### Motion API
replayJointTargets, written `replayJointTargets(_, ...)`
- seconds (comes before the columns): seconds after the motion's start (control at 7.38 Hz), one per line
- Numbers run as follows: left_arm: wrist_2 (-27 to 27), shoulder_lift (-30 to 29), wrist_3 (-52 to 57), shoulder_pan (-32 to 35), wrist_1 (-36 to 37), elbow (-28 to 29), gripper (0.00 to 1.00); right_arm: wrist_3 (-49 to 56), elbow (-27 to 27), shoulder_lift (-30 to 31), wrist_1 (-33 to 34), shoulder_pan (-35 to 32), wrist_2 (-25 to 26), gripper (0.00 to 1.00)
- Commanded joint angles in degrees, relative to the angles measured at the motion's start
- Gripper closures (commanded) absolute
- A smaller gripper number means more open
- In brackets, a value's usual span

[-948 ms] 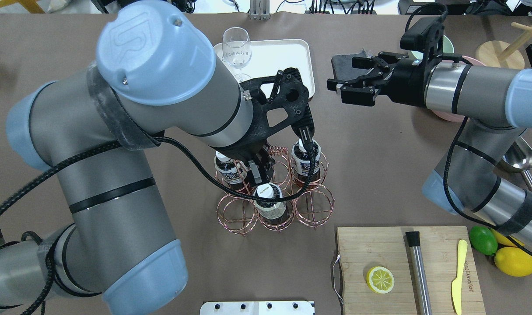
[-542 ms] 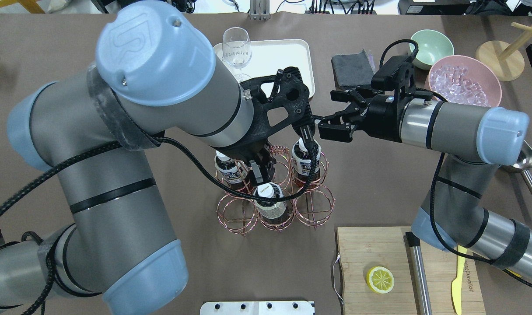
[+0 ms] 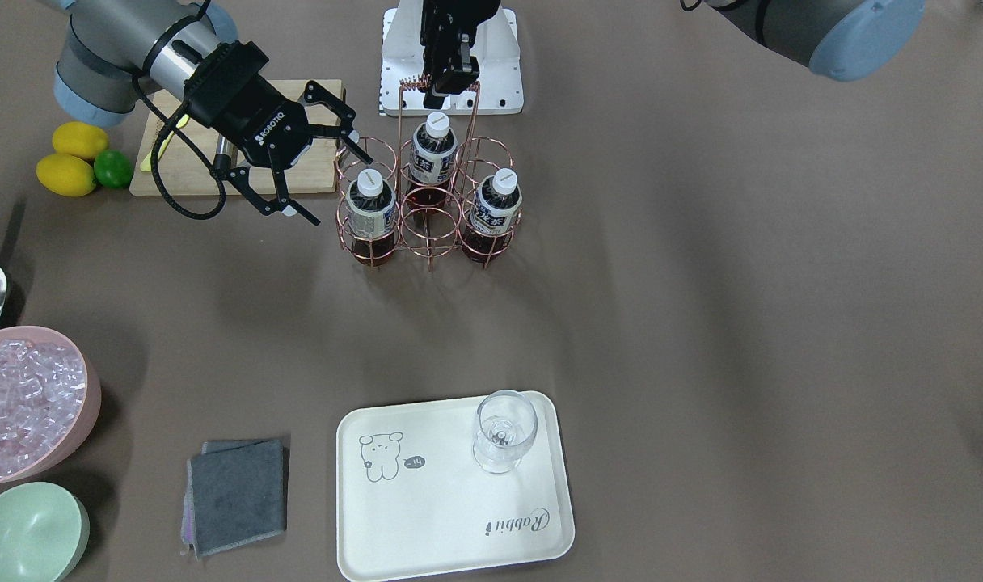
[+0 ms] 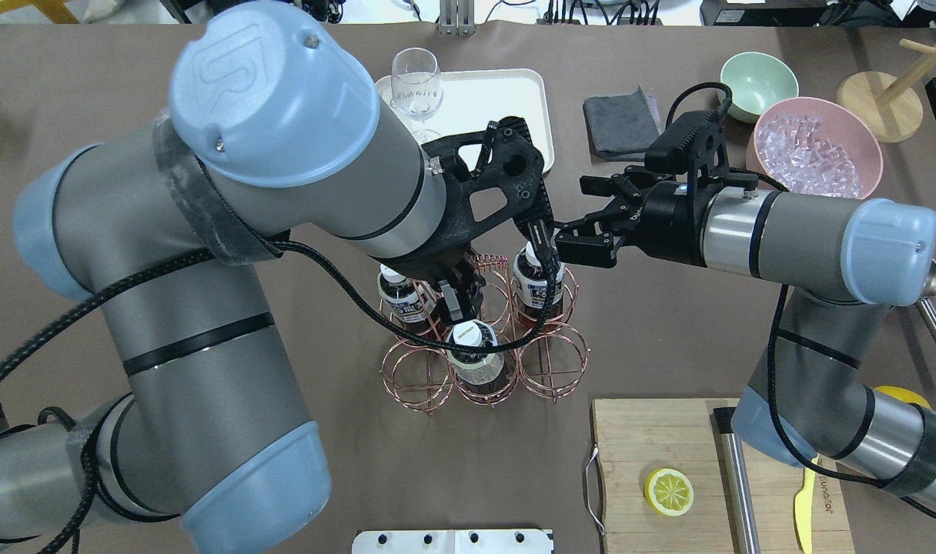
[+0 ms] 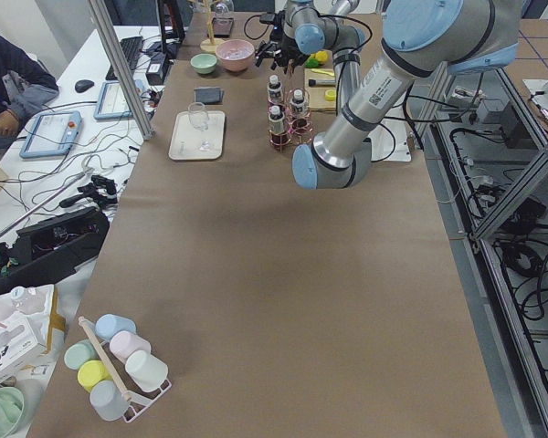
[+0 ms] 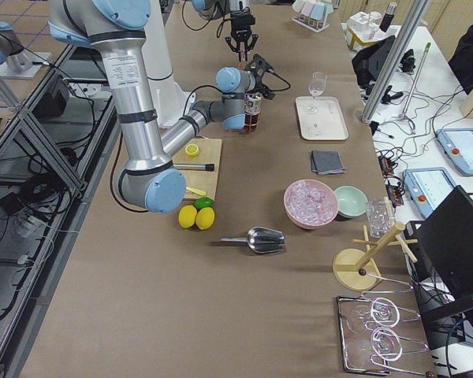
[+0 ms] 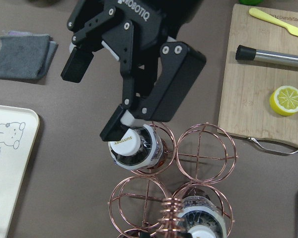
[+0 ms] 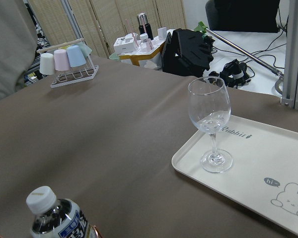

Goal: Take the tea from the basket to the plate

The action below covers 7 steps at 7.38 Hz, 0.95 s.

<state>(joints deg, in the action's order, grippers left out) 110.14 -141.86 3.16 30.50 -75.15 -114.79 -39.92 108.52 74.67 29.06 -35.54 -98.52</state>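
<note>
The copper wire basket [image 3: 429, 236] stands mid-table with three tea bottles [image 3: 370, 206] in its ring cells. My left gripper [image 3: 445, 81] is shut on the coiled top of the basket's handle [image 7: 171, 218]. My right gripper [image 4: 572, 217] is open beside the bottle in the far right cell [image 4: 537, 281]. In the left wrist view one of its fingers [image 7: 116, 130] shows in front of that bottle's white cap [image 7: 126, 142]. The cream plate [image 3: 451, 517] lies beyond the basket [image 4: 553, 373] and carries a stemmed glass [image 3: 504, 432]. The plate also shows in the right wrist view [image 8: 268, 163].
A cutting board [image 4: 668, 438] with a lemon slice [image 4: 668, 492], a steel rod and a yellow knife lies right of the basket. A grey cloth [image 4: 620, 123], a mint bowl [image 4: 757, 77] and a pink bowl of ice [image 4: 818, 146] sit right of the plate.
My right gripper has swung left and toward the basket, from beside the grey cloth down to the far right bottle. The left arm and basket have not moved.
</note>
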Motion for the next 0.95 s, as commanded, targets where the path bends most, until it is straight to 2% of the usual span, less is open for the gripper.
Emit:
replayJointTargets(0.0, -0.02, 0.17, 0.01, 0.0, 0.0, 0.0, 1.0, 0.1, 0.81, -0.06, 2.05, 1.17, 0.52, 0.0)
replayJointTargets(0.27, 0.07, 0.26, 0.01, 0.0, -0.09, 0.0, 1.0, 0.02, 0.55, 0.12, 2.06, 2.84, 1.3, 0.0)
replayJointTargets(0.41, 0.07, 0.26, 0.01, 0.0, -0.09, 0.0, 1.0, 0.19, 0.46, 0.12, 2.06, 5.11, 4.53, 0.0)
replayJointTargets(0.81, 0.07, 0.35, 0.01, 0.0, -0.18, 0.0, 1.0, 0.97, 0.55, 0.38, 2.06, 5.84, 5.09, 0.0)
